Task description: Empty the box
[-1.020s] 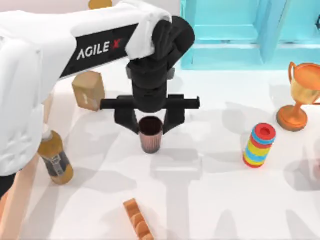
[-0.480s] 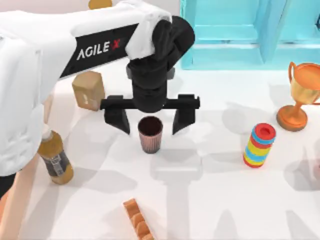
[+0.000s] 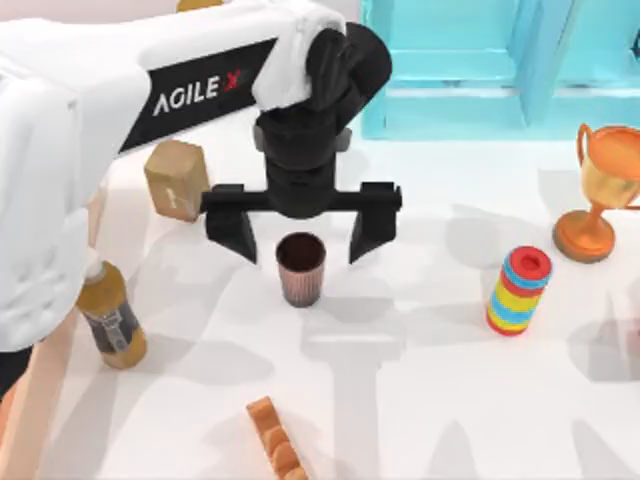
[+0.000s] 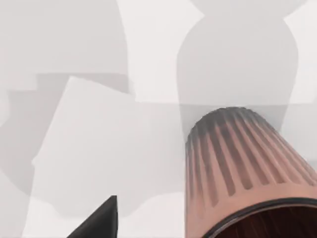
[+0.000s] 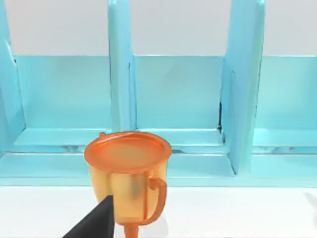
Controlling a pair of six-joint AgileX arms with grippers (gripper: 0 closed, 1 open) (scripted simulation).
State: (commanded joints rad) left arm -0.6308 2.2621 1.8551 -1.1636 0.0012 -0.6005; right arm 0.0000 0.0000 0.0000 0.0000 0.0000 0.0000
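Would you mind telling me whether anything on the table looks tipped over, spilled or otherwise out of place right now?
Nothing looks spilled or damaged. The ribbed brown cup stands upright between the open fingers of the left end effector. The bottle, trophy and ring stack are upright too. The small tan block sits slightly askew.

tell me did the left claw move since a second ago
Yes. The left claw has opened off the ribbed brown cup; the cup stands where it was.
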